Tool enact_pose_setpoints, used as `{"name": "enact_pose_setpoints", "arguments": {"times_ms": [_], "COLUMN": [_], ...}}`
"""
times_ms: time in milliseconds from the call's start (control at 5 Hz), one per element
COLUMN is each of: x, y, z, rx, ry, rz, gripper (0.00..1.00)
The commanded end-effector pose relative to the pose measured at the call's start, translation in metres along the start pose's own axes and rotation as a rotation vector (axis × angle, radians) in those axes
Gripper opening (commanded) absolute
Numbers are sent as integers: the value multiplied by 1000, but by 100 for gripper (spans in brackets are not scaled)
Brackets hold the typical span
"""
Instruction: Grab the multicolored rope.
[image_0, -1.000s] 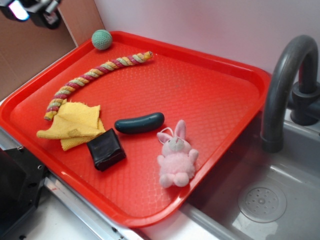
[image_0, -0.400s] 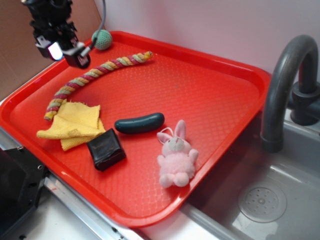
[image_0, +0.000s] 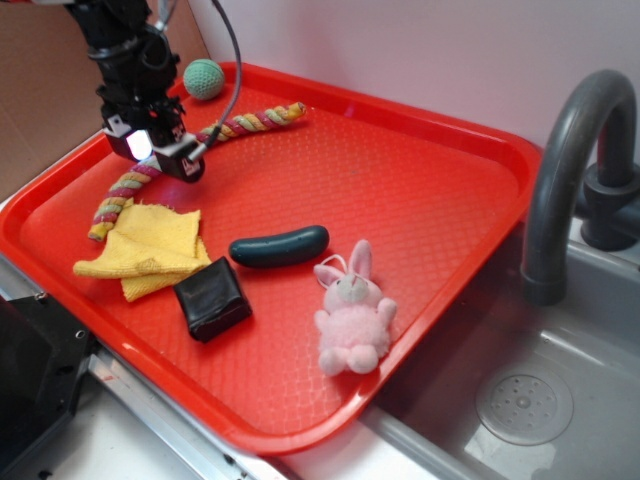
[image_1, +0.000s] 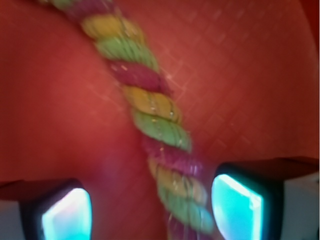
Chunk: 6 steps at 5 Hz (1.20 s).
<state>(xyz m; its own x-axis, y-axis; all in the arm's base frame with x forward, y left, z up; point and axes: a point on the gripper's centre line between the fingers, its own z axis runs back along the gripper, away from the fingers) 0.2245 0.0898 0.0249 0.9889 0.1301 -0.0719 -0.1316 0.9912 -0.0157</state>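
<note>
at the far left of the exterior view the multicolored rope lies in a gentle curve along the back left part of the red tray, its lower frayed end touching the edge of the yellow cloth and its upper end pointing toward the middle of the back rim. the black arm comes down from the top left corner, and the gripper sits right over the rope's middle stretch, hiding a short piece of it. in the wrist view the fingers are spread apart, one on each side of the frame's lower edge, with the rope running diagonally between them and passing closer to the right-hand one. whether the pads touch the rope cannot be told; nothing is clamped, and the rope still rests flat on the tray.

just behind the arm a green knitted ball sits in the tray's back left corner, near the rope's upper end but apart from it. in front of the cloth lies a black block, touching the cloth's edge. to its right is a dark green cucumber-shaped toy, and right of that a pink plush bunny, near the tray's front edge. farther right, beyond the tray, a grey faucet arches over a grey sink.
</note>
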Motion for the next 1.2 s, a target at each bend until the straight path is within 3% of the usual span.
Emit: {"name": "enact_pose_setpoints", "arguments": {"times_ms": [0,200,800,1000], "x": [-1,-2,-3,-8], "y": [12,7,11,7], "z": [-12,-12,-8,10], "rx": [24,23,6,54], "ry": [-3,-10,-20,-27], "rz": [8,-9,20,39], "gripper": [99,0,0,0]}}
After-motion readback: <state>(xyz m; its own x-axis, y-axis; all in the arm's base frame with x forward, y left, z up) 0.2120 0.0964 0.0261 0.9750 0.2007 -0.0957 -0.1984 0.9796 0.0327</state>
